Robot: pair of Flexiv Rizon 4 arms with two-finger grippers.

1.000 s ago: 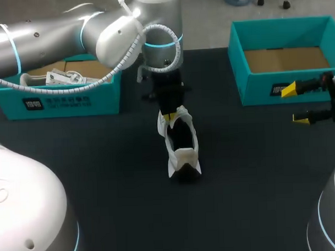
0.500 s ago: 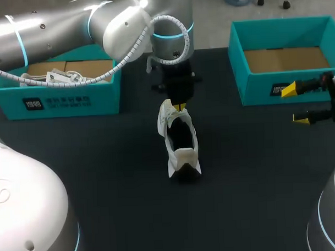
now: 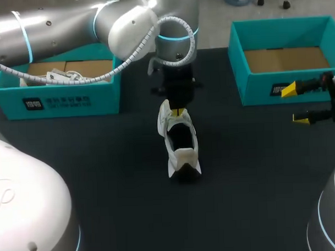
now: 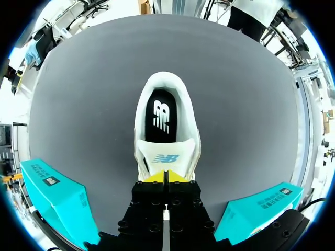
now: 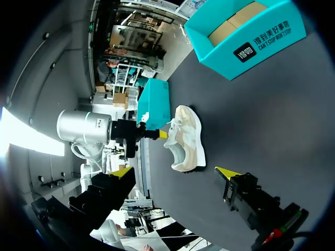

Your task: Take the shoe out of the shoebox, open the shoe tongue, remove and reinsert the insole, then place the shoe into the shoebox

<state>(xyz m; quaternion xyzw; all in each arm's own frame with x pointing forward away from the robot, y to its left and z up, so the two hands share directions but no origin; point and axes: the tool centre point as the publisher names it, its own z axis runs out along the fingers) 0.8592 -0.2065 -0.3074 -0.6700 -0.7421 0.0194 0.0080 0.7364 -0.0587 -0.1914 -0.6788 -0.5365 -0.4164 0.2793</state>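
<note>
Two teal boxes stand at the far side of the desk (image 3: 103, 177): the left shoebox (image 3: 73, 101) and the right shoebox (image 3: 260, 92). Our right claw (image 3: 295, 104) hangs just in front of the right one, its fingers spread well apart with nothing between them. Between the boxes and nearer to us, the white shoe (image 3: 179, 139) stands on its sole, outside both. Our left claw (image 4: 165, 177) has its yellow tips pressed together at the lace end of the tongue (image 4: 166, 158); we cannot tell whether they pinch it.

Robotics lab: left arm (image 3: 54, 30), right arm (image 3: 333, 219) at black table (image 3: 103, 177).
</note>
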